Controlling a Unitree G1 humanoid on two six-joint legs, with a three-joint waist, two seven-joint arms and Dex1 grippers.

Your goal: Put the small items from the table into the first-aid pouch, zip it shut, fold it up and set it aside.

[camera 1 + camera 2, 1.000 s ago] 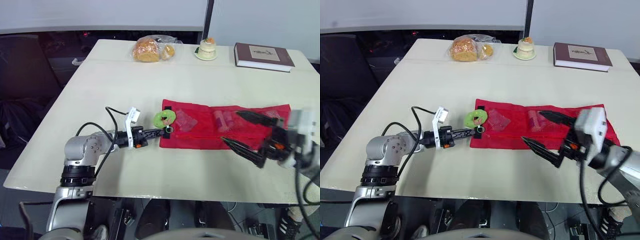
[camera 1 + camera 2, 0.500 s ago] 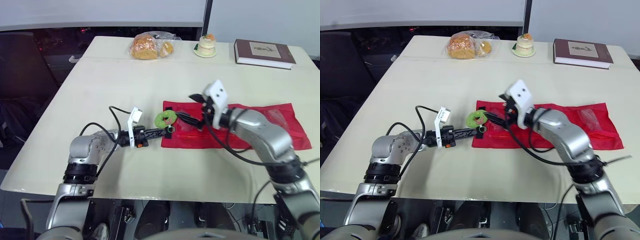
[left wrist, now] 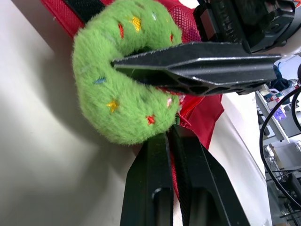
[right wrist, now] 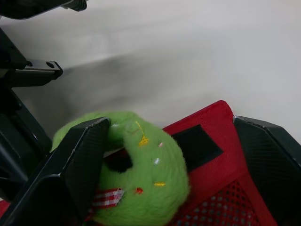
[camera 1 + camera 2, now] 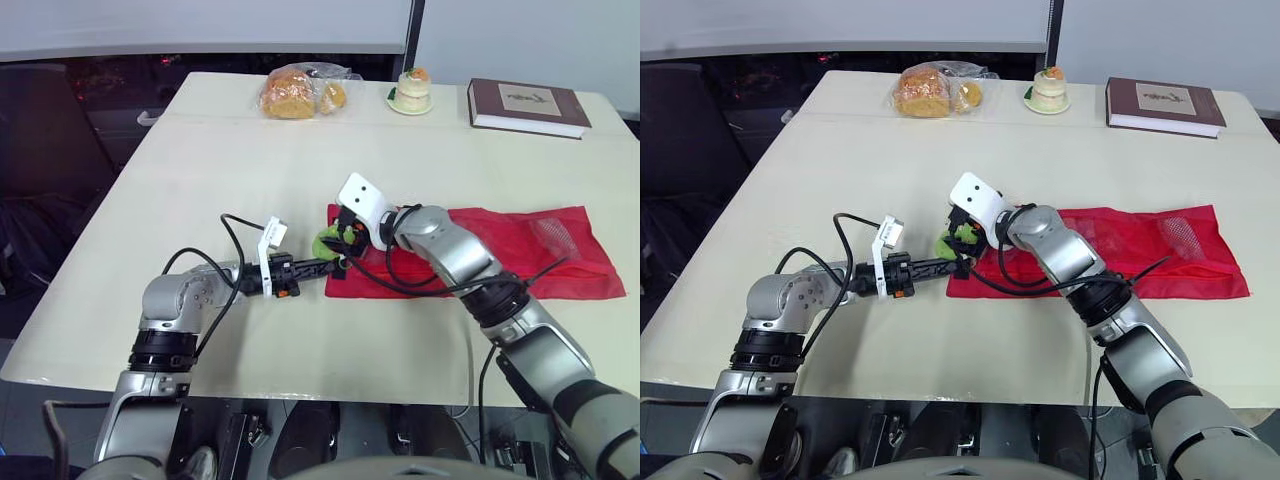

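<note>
The red mesh first-aid pouch (image 5: 520, 250) lies flat on the cream table (image 5: 220, 160). A green fuzzy ring toy (image 5: 326, 243) sits at the pouch's left end, partly on the red fabric (image 4: 221, 174). My left gripper (image 5: 336, 264) is shut on the pouch's left edge just below the ring, and red fabric shows between its fingers (image 3: 155, 155). My right gripper (image 5: 341, 238) is open with its fingers either side of the green ring (image 4: 155, 188). One finger (image 3: 197, 59) crosses over the ring's hole. Small items show faintly through the mesh near the pouch's right end.
A bagged bread loaf (image 5: 295, 97), a small cake on a plate (image 5: 411, 96) and a brown book (image 5: 527, 107) stand along the table's far edge. The left arm's cable (image 5: 235, 228) loops over the table beside the pouch.
My right arm has swung from the pouch's right end to its left end and now straddles the green ring. The left gripper has kept its hold.
</note>
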